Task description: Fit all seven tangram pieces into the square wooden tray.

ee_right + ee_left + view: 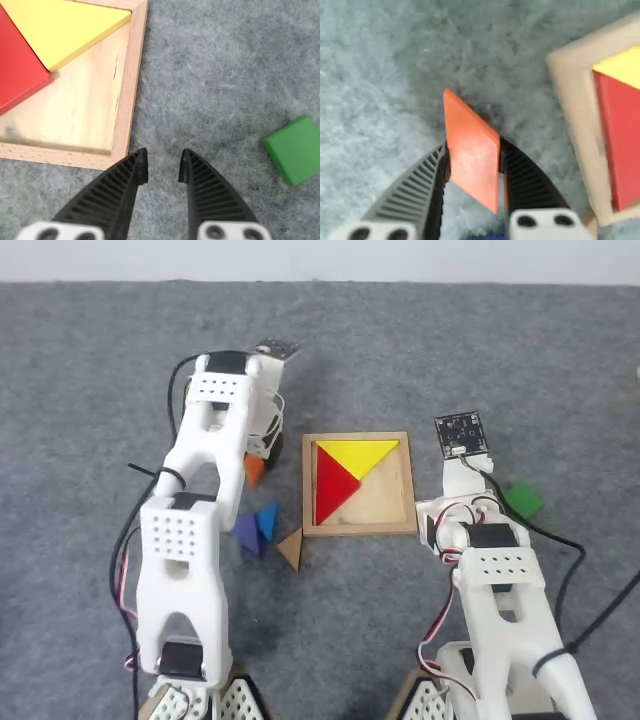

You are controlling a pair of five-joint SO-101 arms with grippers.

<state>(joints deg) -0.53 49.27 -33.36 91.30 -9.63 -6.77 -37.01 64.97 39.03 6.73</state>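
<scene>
High view: looks down on a grey felt surface [400, 350] with two white arms side by side. Shows the square wooden tray [360, 529] between them, holding a yellow triangle [357, 455] along its far edge and a red triangle [333, 485] against the side facing the left arm [180, 540], the two touching. Leaves the rest of the tray floor bare. Finds a blue piece [266, 522], a purple piece [246, 532] and a tan triangle [291, 549] clustered near the tray's near corner, just beside the left arm. Places a green square [523, 500] beyond the right arm [500, 580], well apart from the tray, with open surface around it.

Left wrist view: catches the left claw [473, 147] pinching an orange piece [470, 135], one pointed corner jutting past the tips. Cannot tell whether the piece touches the surface. Puts the tray rim near, apart from the piece.

Right wrist view: finds the right claw [163, 160] slightly spread, gripping nothing, over bare surface just outside the tray's rim, with the green square off to one side.
</scene>
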